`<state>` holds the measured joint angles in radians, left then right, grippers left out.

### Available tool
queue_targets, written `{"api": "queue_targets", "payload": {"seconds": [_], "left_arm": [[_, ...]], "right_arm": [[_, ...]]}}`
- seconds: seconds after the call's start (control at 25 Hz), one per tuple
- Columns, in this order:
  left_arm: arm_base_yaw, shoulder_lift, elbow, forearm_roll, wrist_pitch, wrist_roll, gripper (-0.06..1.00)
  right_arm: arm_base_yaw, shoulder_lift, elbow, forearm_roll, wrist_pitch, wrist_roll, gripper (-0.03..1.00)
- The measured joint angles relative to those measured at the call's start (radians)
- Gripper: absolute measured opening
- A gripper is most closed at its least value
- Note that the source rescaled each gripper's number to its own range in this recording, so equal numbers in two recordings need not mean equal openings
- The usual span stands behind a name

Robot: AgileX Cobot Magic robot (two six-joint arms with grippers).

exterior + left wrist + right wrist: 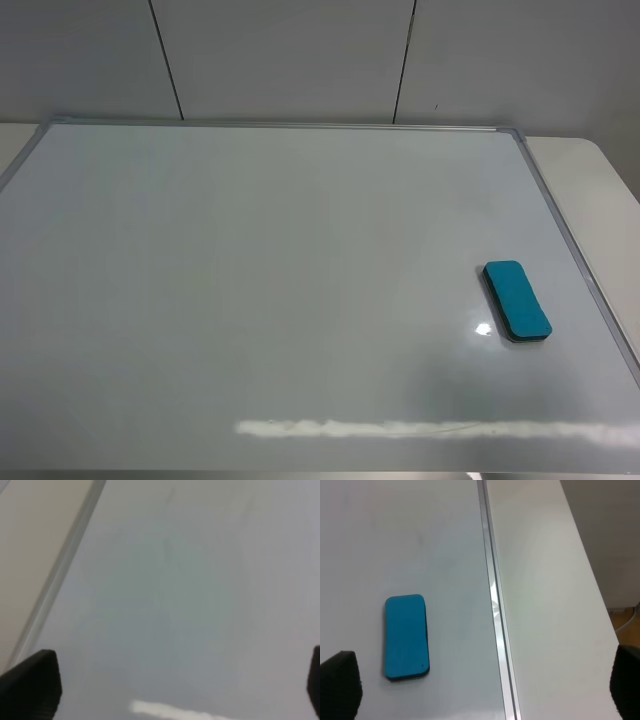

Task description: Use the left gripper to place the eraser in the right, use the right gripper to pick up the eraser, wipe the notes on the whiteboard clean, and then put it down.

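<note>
The eraser (517, 300) lies flat on the whiteboard (270, 300), teal face up with a thin dark edge showing along its underside, near the board's right frame but not touching it. No writing shows on the board in the high view (only a bright strip of glare along its near edge and a small glint just beside the eraser). Neither arm appears in that view. In the right wrist view the right gripper (480, 687) hangs above the board with its jaws spread wide and nothing between them; only the two dark fingertips (340, 682) show at the picture's corners. The eraser (406, 637) sits close to one fingertip, inside the span of the jaws and ahead of it, apart from both tips. The silver frame (495, 610) runs between the jaws, with the pale table (545, 605) beyond it on the side of the other tip. In the left wrist view the left gripper (175, 682) is likewise released, its fingertips (32, 685) far apart over bare board, with a stretch of frame (60, 575) running past the nearer tip.
</note>
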<state>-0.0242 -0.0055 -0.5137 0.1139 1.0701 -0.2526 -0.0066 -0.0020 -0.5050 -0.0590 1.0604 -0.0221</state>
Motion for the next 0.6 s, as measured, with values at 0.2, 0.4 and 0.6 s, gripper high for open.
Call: {"api": "queue_targets", "payload": {"seconds": [0.2,0.4,0.6], "left_arm": [[0.0,0.0,0.0,0.0,0.0,0.0,1.0],[0.0,0.0,0.0,0.0,0.0,0.0,1.0],[0.0,0.0,0.0,0.0,0.0,0.0,1.0]], "right_arm": [[0.0,0.0,0.0,0.0,0.0,0.0,1.0],[0.0,0.0,0.0,0.0,-0.001,0.0,1.0],[0.0,0.0,0.0,0.0,-0.001,0.0,1.0]]}}
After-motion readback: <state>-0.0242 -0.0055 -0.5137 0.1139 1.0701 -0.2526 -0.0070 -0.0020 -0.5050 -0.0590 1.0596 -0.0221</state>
